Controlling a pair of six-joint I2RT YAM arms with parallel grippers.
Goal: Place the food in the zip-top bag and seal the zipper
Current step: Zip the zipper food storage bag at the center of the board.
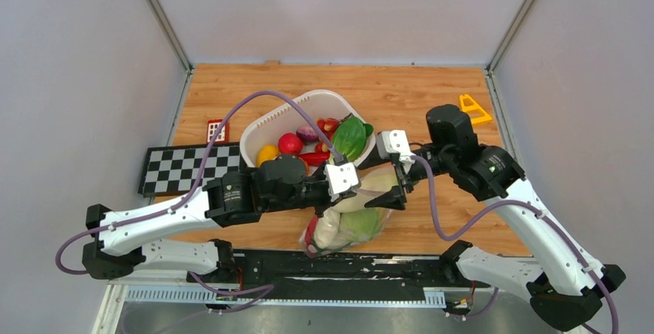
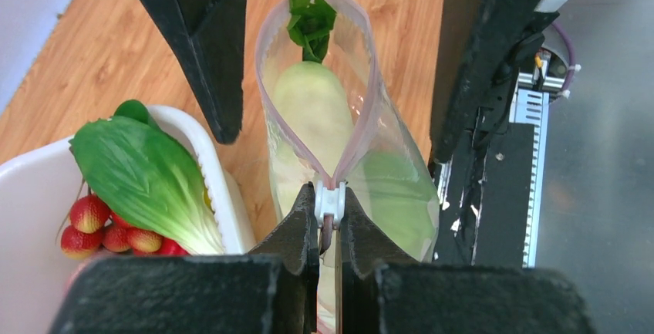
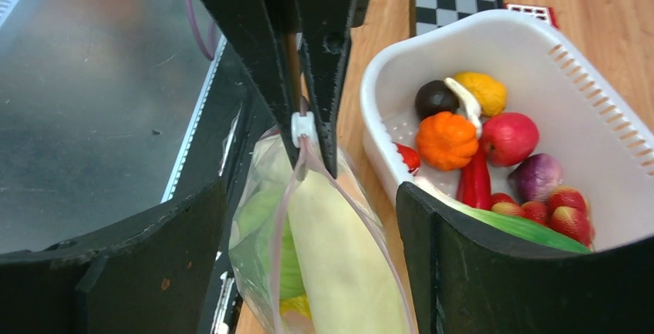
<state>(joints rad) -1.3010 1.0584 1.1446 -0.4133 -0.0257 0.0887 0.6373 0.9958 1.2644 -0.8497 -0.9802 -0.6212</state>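
Zip-top bag (image 2: pixel 401 187), zipper (image 2: pixel 330 207) in pinch of left claw (image 2: pixel 330 193), plain only from wrists; right claw (image 3: pixel 312 191) spread around it.

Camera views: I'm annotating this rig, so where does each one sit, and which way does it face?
Top external: above and behind the bases, looking down on the table, white tub and bag; left arm and right arm show.
Left wrist: on the left arm, looking along the left claw, shut on the zipper slider, toward the open right claw.
Right wrist: the reverse, looking between its own fingers at the left claw.
Wrist views share bag, slider and tub.
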